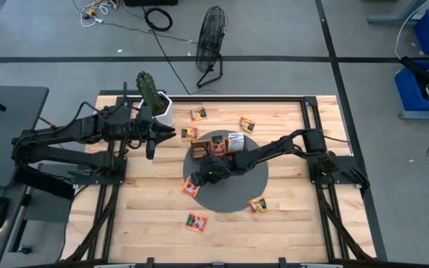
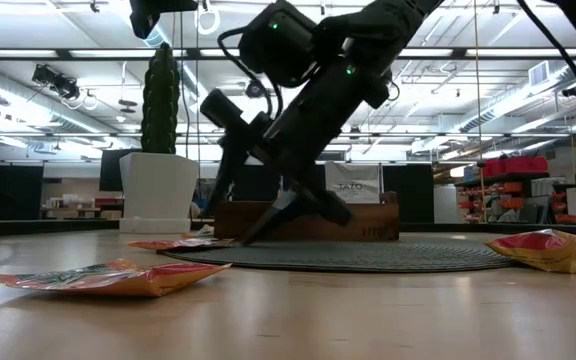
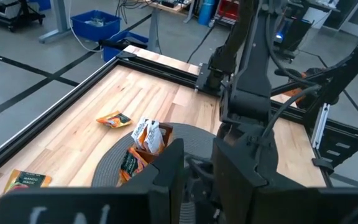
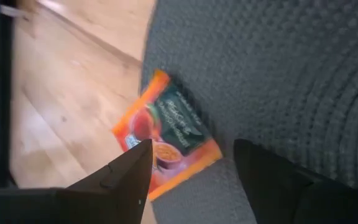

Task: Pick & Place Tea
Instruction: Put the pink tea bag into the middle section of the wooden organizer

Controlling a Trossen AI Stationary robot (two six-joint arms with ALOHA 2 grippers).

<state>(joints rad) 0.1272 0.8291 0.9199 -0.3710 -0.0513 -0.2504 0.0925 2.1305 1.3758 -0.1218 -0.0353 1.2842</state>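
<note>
Several small orange-red tea sachets lie around a brown wooden tray (image 1: 213,147) on a round grey mat (image 1: 233,190). More sachets (image 3: 146,135) stand upright in the tray. My right gripper (image 4: 191,158) is open and slants down over one orange sachet (image 4: 166,143), which lies flat half on the mat's left edge and half on the wood. Its fingers stand on either side of the sachet, apart from it. In the high view this gripper (image 1: 196,182) is just above that sachet (image 1: 191,189). My left gripper (image 1: 159,134) is nearly closed and hovers left of the tray, holding nothing.
A potted cactus in a white pot (image 1: 157,103) stands at the far left, beside my left arm. Loose sachets lie far (image 1: 198,114), far right (image 1: 246,124), near right (image 1: 257,204) and near (image 1: 196,222). Bare wood lies along the near edge.
</note>
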